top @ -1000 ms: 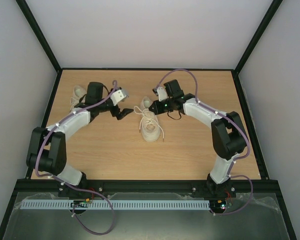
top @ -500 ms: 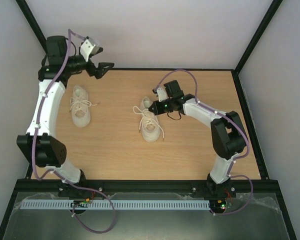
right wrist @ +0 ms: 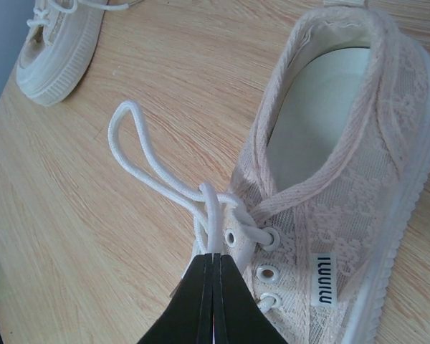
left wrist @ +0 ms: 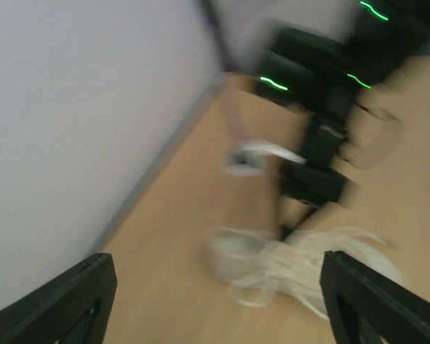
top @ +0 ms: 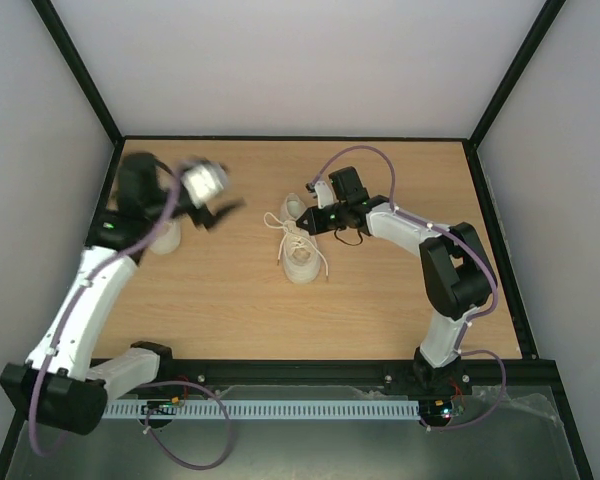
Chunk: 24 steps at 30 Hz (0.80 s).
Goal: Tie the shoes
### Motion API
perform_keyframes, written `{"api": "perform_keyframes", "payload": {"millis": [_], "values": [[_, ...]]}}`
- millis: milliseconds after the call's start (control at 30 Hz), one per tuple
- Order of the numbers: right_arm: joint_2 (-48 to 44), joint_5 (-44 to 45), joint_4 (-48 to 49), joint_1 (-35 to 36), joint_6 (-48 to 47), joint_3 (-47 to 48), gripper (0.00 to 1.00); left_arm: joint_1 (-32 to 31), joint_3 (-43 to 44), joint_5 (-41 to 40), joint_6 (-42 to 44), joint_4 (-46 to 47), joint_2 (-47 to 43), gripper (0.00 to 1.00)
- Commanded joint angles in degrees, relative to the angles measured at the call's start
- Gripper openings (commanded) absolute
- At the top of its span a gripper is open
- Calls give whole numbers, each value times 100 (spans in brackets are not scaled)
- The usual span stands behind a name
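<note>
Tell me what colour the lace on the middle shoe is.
White; the lace shows best in the right wrist view.

Robotics lab test cell: wooden tabletop (top: 230, 310) boxed in by plain pale walls (top: 300, 60) and black frame posts (top: 80, 80). Two white-and-black robot arms — left arm (top: 90, 290), right arm (top: 410, 228) — bolted to a black rail (top: 300, 371) at the near edge, purple cables (top: 355, 150) looped along them.

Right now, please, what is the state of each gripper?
Left gripper: open, holding nothing.
Right gripper: closed, pinching a lace.
</note>
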Motion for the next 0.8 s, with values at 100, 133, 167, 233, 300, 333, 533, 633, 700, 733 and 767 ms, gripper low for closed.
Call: {"api": "perform_keyframes", "payload": {"millis": [100,133,167,233,300,333,533,633,700,733,767], "values": [[-168,-251,99,-6,20,-83,1,-1774,-2946,-300,2452,1877,-38,98],[-175,-282,105,-6,24,-81,1,-1790,-3144,-367,2564,2306,182,99],[-178,-321,115,-6,16,-71,1,-1790,-3170,-444,2623,2557,478,99],[-171,-373,112,-6,17,-49,1,-1786,-2828,-590,2450,2764,1266,100],[-152,-398,94,-6,2,-16,1,-1776,-2270,-518,2314,2817,1886,95],[-140,-397,68,-6,-15,5,1,-1775,-2146,-448,2269,2962,2091,93],[-154,-385,-137,-28,-157,120,1,-1707,-2182,-328,2677,3776,2704,93],[-145,-449,-172,-32,-191,185,1,-1669,-1811,-269,2831,3582,3119,93],[-124,-438,-188,-32,-218,208,1,-1669,-1728,-224,3068,3628,3297,93],[-120,-424,-183,-44,-222,216,1,-1669,-1702,-201,3196,3624,3350,93],[-104,-432,-187,-49,-212,213,1,-1669,-1665,-209,3237,3617,3409,93]]}}
